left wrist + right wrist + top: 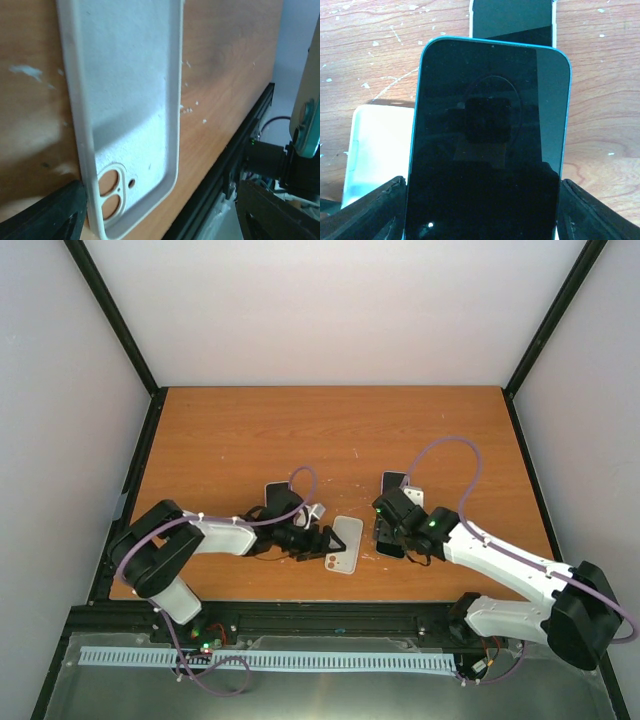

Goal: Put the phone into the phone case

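Here the right gripper [480, 202] pinches the phone [490, 125] by its sides, while the left gripper [160, 212] stands spread around the camera end of the case [130, 90].

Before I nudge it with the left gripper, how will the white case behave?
Probably light: the thin, empty case may skate over the smooth table rather than stay put. Its slim rim suggests it flexes if squeezed. Lying flat, it should not tip.
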`<state>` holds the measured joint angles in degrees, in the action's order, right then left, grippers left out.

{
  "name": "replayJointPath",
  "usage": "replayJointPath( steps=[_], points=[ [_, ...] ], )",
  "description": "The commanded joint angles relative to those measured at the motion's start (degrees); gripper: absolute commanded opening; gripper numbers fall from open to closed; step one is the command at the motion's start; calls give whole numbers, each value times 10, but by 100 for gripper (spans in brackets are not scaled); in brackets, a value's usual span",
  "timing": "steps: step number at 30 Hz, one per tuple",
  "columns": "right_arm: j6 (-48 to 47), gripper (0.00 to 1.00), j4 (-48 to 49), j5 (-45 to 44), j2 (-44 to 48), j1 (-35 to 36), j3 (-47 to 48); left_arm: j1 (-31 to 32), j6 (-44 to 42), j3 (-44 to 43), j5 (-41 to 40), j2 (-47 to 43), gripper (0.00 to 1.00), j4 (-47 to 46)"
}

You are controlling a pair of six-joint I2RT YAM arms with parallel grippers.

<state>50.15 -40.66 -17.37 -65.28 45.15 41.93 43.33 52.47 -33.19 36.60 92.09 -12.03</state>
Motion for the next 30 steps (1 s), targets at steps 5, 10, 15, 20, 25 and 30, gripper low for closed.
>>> replayJointPath(
  steps=[5, 10, 15, 20, 25, 30],
  points=[
    [-3, 57, 70, 50, -11, -3, -3, 4, 39, -11, -23, -51, 89, 18],
    [11, 57, 87, 59, -67, 22, 21, -68, 27, 25, -26, -122, 96, 36],
    [39, 57, 95, 53, -119, 62, 51, -113, -22, 21, -64, -178, 100, 100],
    [77, 58, 96, 56, -189, 99, 89, -158, -52, 29, -81, -201, 99, 135],
    [108, 57, 85, 47, -234, 116, 126, -160, -65, 41, -123, -250, 100, 162],
    [119, 57, 67, 44, -267, 121, 146, -160, -64, 59, -130, -276, 99, 174]
  ],
)
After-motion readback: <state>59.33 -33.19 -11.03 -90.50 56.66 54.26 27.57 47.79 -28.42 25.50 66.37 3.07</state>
